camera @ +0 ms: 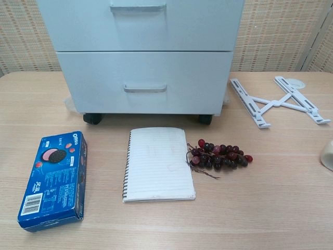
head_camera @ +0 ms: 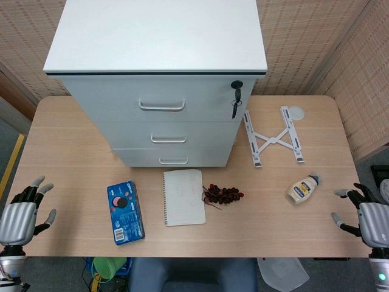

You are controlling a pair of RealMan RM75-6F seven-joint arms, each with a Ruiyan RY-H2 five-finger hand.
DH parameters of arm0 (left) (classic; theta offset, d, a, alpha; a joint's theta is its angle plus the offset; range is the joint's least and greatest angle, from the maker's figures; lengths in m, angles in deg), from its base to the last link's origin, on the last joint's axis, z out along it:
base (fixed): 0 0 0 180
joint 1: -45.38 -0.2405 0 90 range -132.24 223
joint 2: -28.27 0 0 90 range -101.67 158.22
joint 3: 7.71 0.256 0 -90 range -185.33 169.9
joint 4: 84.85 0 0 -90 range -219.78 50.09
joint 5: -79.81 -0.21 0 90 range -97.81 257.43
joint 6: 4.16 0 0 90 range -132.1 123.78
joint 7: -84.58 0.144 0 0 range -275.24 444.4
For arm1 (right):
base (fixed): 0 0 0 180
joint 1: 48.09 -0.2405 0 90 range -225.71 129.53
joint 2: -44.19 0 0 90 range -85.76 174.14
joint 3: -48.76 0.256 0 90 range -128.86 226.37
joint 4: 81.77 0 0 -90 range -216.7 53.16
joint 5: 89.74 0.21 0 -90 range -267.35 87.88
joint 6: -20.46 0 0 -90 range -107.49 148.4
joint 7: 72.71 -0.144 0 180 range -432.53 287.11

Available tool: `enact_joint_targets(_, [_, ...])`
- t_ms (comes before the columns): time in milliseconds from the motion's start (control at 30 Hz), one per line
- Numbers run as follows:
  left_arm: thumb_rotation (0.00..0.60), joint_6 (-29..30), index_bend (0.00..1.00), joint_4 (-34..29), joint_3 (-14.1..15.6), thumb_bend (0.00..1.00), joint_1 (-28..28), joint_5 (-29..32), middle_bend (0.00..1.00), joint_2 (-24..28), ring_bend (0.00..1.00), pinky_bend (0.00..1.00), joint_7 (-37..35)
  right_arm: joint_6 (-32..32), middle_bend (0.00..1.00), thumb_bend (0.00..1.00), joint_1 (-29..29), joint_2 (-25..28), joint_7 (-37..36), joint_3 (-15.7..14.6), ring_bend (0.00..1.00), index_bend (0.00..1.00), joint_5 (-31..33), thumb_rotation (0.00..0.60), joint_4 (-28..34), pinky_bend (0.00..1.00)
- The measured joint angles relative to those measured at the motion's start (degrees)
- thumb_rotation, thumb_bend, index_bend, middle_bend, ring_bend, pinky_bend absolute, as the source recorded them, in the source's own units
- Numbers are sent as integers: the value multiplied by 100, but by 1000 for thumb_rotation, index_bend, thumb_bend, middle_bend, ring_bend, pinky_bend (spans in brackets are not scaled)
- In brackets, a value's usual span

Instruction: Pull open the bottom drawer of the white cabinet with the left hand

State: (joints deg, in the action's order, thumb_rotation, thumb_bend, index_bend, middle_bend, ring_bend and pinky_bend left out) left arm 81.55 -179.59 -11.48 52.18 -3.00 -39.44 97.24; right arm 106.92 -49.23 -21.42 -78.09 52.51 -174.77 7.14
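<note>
The white cabinet (head_camera: 158,61) stands at the back of the table on small black wheels, with three drawers, all closed. Its bottom drawer (head_camera: 173,157) (camera: 145,83) carries a silver bar handle (head_camera: 174,161) (camera: 145,88). My left hand (head_camera: 21,216) hovers at the table's front left edge, fingers spread, holding nothing, far from the cabinet. At the front right edge my right hand (head_camera: 368,216) is likewise open and empty. Neither hand shows in the chest view.
A blue Oreo box (head_camera: 125,212) (camera: 52,179), a spiral notebook (head_camera: 183,196) (camera: 157,163) and a grape bunch (head_camera: 223,194) (camera: 221,153) lie in front of the cabinet. A white folding stand (head_camera: 273,137) (camera: 278,101) and a squeeze bottle (head_camera: 301,189) lie to the right. Keys (head_camera: 235,97) hang from the cabinet's lock.
</note>
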Motion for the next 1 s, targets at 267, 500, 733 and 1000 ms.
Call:
enact_joint_targets(267, [600,-32,224,-56,4,340,20,-72,165,50,268,316,-118,36,389,204,8,21,-28,15,335,333,-6,600,-24,436])
enact_joint_targets(500, [600,-134,236,-78,2,340,177,-374,318,131,380,438,-510,231,390,204,37,122,-64,84,335,329,-61,600,25,436])
enact_joint_targets(733, [600,-472,254,-98,-35,340,581,-760,642,141,656,820,-859,297,390,205,4,341,-41,214,335,311,-49,600,219,436])
enact_joint_targets(1000, [600,-1192,263,45,-132,465,1349,-1068,845,-112,886,1000,-1525,125,390,205,-160,415,79,252,335,310,-93,600,363,436])
